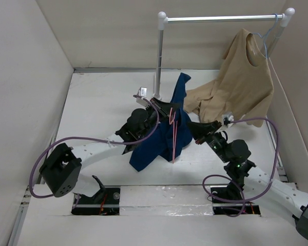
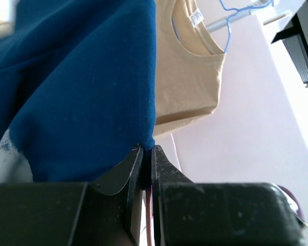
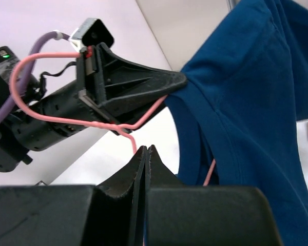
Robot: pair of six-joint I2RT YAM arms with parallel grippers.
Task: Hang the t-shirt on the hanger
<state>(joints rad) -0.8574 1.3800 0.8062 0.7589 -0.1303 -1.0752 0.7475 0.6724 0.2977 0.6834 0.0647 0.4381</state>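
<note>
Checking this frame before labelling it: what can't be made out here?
Top view: the t-shirt hangs bunched; folds hide its chest print.
Right wrist view: the hanger runs behind the t-shirt lower down, so whether it sits inside the neck is unclear.
Left wrist view: the left gripper covers with its own body the cloth below its pinch.

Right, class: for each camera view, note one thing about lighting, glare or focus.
Top view: even light, sharp, only soft shadows. Left wrist view: the t-shirt looms close up, and the pale background is washed out pinkish. Right wrist view: the hanger is crisp, the near jaws dark and soft.
</note>
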